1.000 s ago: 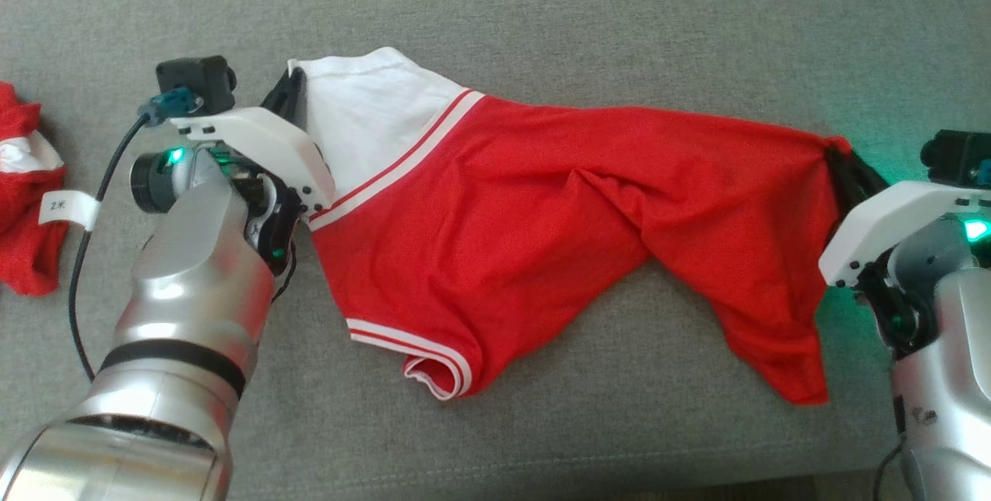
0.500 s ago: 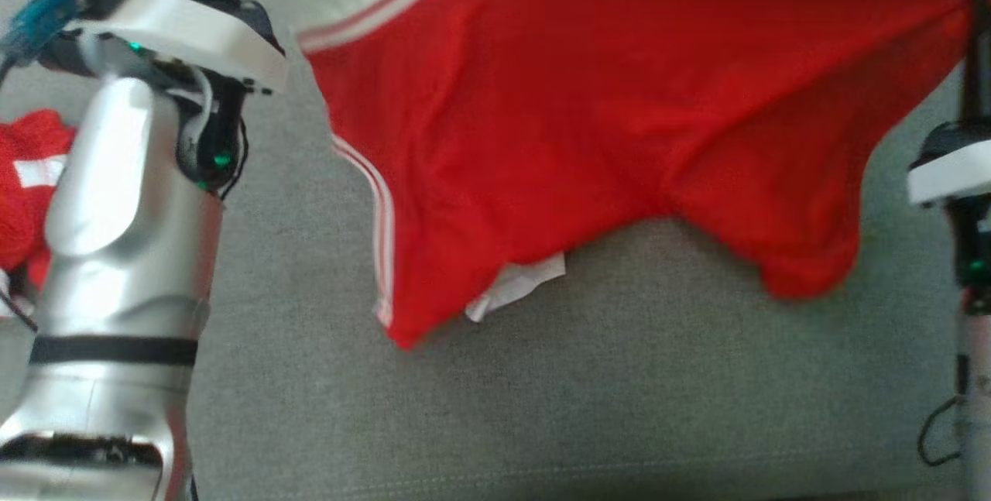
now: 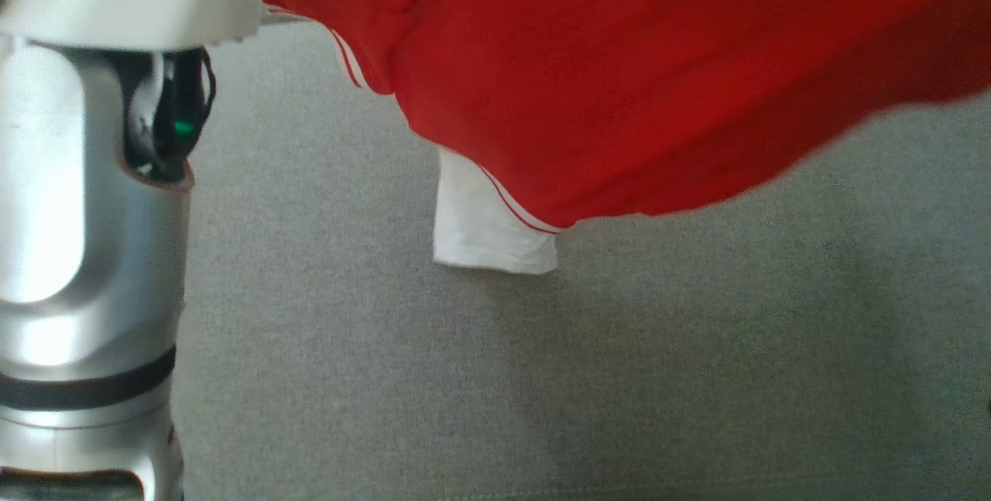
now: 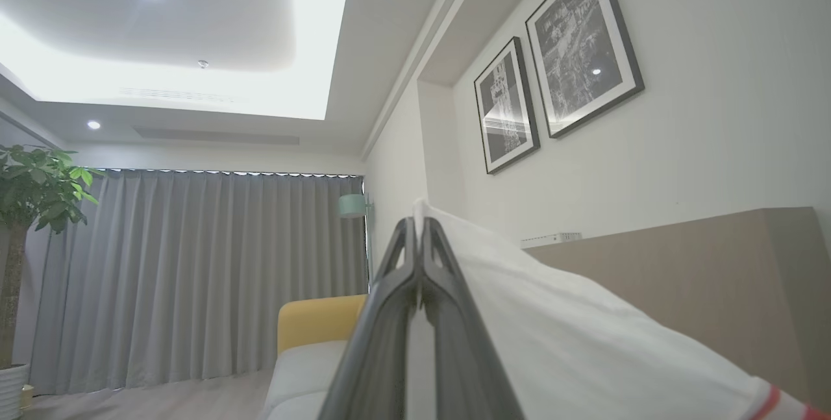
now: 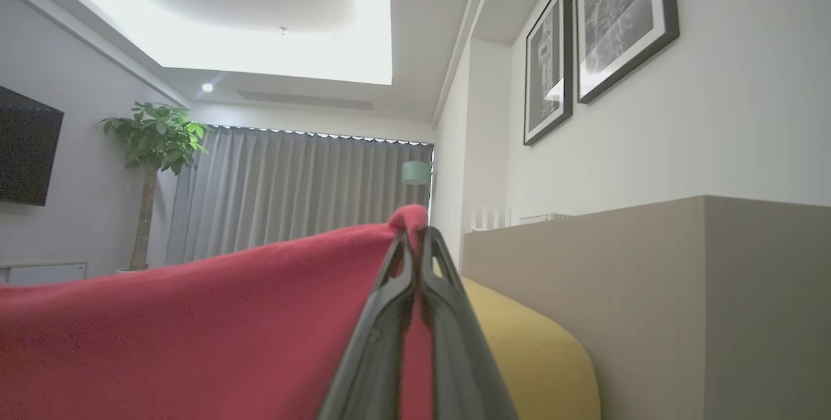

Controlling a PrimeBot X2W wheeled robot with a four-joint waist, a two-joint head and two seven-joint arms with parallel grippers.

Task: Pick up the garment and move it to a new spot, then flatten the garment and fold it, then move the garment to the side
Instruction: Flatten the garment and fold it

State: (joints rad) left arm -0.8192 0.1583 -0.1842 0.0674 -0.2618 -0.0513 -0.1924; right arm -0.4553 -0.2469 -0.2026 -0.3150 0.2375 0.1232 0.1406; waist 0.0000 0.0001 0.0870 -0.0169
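The garment (image 3: pixel 619 75) is a red shirt with white sleeves and white stripes. It hangs in the air across the top of the head view, one white sleeve (image 3: pixel 488 230) dangling toward the grey cushion (image 3: pixel 542 377). My left gripper (image 4: pixel 419 228) is shut on the white sleeve cloth (image 4: pixel 552 335), fingers pointing up at the ceiling. In the right wrist view my right gripper (image 5: pixel 415 238) is shut on a pinch of the red cloth (image 5: pixel 195 316). The left arm (image 3: pixel 85 214) stands at the left edge of the head view.
The grey cushion lies below the hanging shirt. In the wrist views a yellow cushion (image 5: pixel 539 355), a beige headboard-like panel (image 5: pixel 649 290), framed pictures (image 4: pixel 584 56), grey curtains (image 4: pixel 195 277) and a potted plant (image 5: pixel 152 147) show.
Both arms have lifted the garment off the cushion and stretched it between them. The second red garment at the left and the right arm have left the head view.
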